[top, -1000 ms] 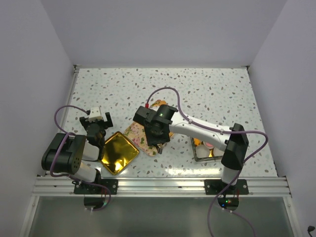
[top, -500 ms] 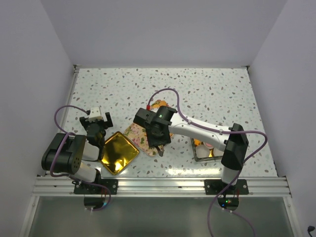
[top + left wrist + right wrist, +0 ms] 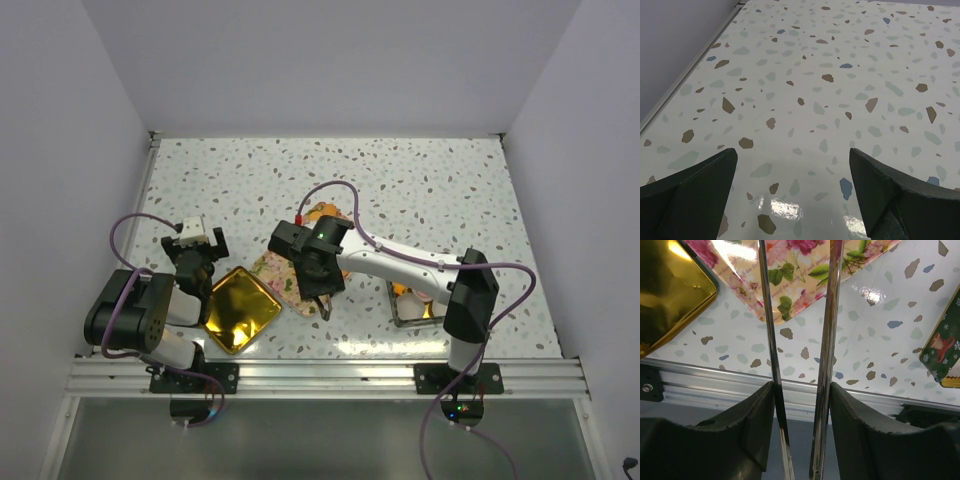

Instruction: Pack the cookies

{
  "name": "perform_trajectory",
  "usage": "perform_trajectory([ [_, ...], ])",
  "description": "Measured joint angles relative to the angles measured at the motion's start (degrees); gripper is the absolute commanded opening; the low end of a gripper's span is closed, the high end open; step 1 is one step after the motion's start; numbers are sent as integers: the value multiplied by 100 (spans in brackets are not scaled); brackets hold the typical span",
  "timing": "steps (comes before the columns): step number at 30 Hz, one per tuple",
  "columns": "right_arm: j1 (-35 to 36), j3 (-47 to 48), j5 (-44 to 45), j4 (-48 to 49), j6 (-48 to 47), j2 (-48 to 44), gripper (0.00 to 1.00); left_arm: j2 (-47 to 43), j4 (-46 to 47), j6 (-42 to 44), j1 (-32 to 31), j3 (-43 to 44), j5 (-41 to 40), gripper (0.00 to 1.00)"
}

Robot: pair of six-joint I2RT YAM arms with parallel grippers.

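My right gripper (image 3: 318,281) (image 3: 801,390) is shut on a pair of metal tongs (image 3: 827,330), whose two blades run between its fingers. The tongs point down over the near edge of a flowered tin (image 3: 278,272) (image 3: 800,270). Nothing shows between the blades. A few orange cookies (image 3: 403,292) lie in a small box (image 3: 398,318) at the right, mostly hidden by the right arm. My left gripper (image 3: 200,246) (image 3: 792,165) hangs open above bare speckled table at the left, holding nothing.
A shiny gold tray (image 3: 240,308) (image 3: 665,290) lies left of the flowered tin, near the left arm. A green Christmas-patterned tin (image 3: 945,355) shows at the right edge of the right wrist view. An aluminium rail (image 3: 320,375) runs along the table's near edge.
The right arm has barely moved with the tongs. The left arm has not moved.
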Motion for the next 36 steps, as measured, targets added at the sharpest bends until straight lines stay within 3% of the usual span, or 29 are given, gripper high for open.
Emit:
perform_trajectory([
  [21,0,-175,2,26,2,-26,49,0,-2,0,0,0,0,100],
  [36,0,-793,101,52,9,-922,49,0,0,0,0,0,0,100],
])
